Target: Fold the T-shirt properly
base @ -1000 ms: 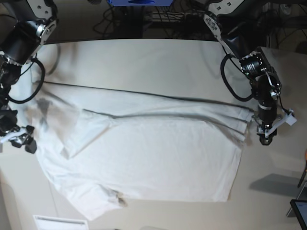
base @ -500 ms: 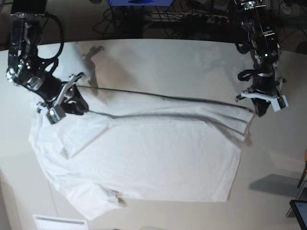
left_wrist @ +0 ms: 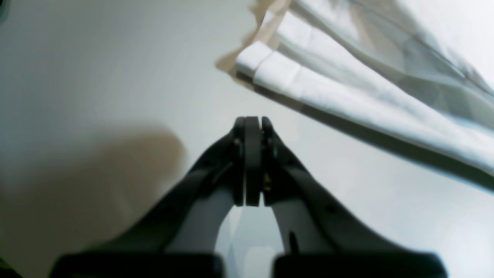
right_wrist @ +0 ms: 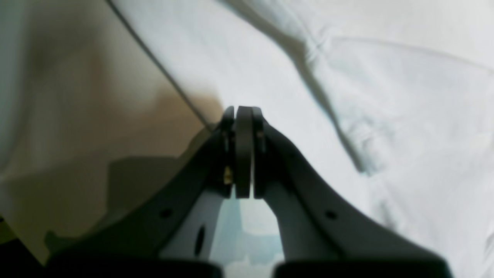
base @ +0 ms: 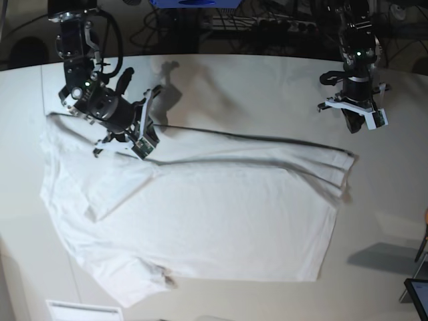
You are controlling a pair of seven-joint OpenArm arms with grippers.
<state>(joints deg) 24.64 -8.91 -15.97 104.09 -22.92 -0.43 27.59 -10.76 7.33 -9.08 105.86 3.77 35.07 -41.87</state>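
The white T-shirt [base: 200,207] lies spread and wrinkled on the pale table [base: 267,87], with a long fold across its upper part. My right gripper [base: 143,148] is shut and empty over the shirt's upper left edge. In the right wrist view its tips [right_wrist: 243,112] sit at the edge where the shirt [right_wrist: 366,96] meets the table. My left gripper [base: 353,127] is shut and empty above bare table, up from the shirt's right corner. In the left wrist view it [left_wrist: 249,123] hangs short of the shirt's folded hem [left_wrist: 328,88].
A white paper sheet [base: 83,311] lies at the table's front left edge. Cables and a blue object [base: 194,3] are behind the table's far edge. A dark screen corner [base: 418,294] shows at the lower right.
My right arm has swung from the shirt's left edge up and right to its upper left. My left arm has drawn up and away from the shirt's right corner. The shirt lies unchanged.
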